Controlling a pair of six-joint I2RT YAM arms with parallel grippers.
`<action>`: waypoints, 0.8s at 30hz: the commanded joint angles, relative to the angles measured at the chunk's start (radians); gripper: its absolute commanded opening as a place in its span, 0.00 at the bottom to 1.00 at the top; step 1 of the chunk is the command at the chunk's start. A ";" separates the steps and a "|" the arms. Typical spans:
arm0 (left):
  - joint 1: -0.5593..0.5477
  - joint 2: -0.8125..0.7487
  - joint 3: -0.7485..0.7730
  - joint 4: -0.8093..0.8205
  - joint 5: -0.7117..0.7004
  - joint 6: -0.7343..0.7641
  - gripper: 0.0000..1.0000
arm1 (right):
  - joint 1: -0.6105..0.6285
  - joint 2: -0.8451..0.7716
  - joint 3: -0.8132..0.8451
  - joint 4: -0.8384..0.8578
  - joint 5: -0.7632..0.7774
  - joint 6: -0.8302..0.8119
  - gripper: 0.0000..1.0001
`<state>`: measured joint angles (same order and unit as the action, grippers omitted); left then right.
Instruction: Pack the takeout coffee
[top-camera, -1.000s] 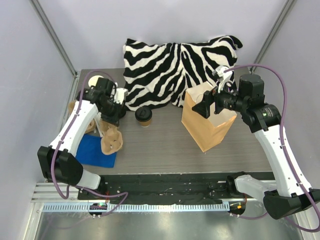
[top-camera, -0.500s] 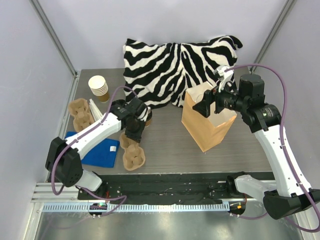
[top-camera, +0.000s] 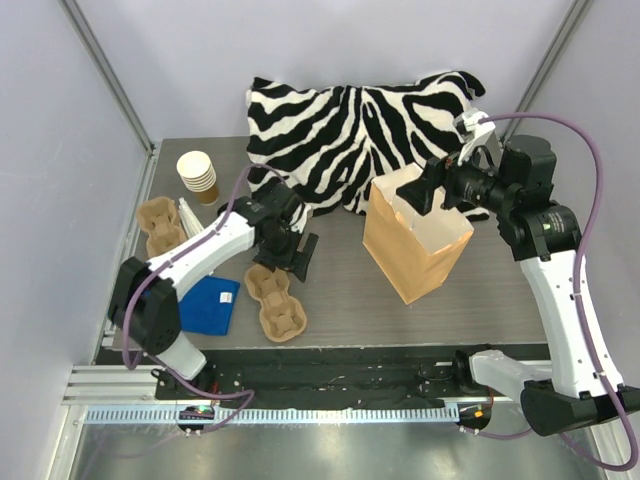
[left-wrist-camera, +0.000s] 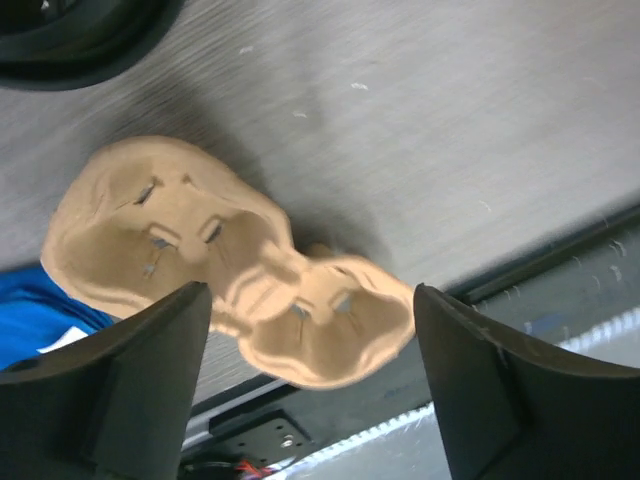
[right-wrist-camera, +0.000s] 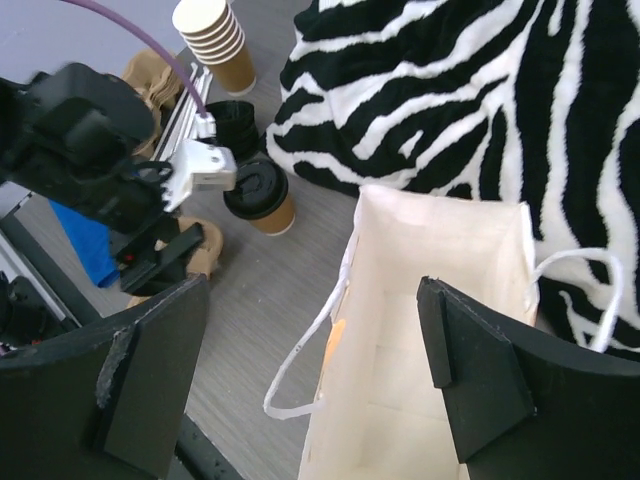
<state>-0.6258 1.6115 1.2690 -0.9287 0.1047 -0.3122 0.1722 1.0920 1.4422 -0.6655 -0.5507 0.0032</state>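
Takeout coffee (right-wrist-camera: 260, 197), 10 o'clock of paper bag (right-wrist-camera: 450, 235) in right wrist view: prob. light, crushable, so grip mid-wall below lid; left gripper (left-wrist-camera: 310, 300) & right gripper (right-wrist-camera: 310, 290) wide, empty.

l gripper (left-wrist-camera: 312, 300) jaws spread wide, pointing down; r gripper (right-wrist-camera: 315, 290) also spread.

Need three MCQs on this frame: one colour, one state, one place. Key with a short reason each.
1. The cloth is: A red; B blue; C green.
2. The paper bag is: A upright, mouth open; B folded flat; C tipped over.
3. The lidded coffee is: A inside the bag; B on the cloth; C beside the zebra cushion.
Key: 1 B, it shows blue from above. 2 A, the right wrist view looks down into its open mouth. 3 C, that view shows it standing next to the cushion.
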 joint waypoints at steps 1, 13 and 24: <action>0.072 -0.139 0.082 -0.105 0.202 0.203 0.88 | -0.023 0.028 0.092 0.032 -0.008 -0.044 0.94; 0.385 -0.249 0.044 -0.144 0.642 0.328 0.91 | -0.079 0.416 0.549 -0.152 0.046 -0.642 0.98; 0.394 -0.243 0.049 -0.118 0.694 0.317 0.89 | -0.042 0.660 0.751 -0.618 -0.009 -1.250 0.95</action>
<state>-0.2398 1.3663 1.3048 -1.0668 0.7341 -0.0101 0.0967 1.7386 2.1418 -1.0935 -0.5419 -0.9623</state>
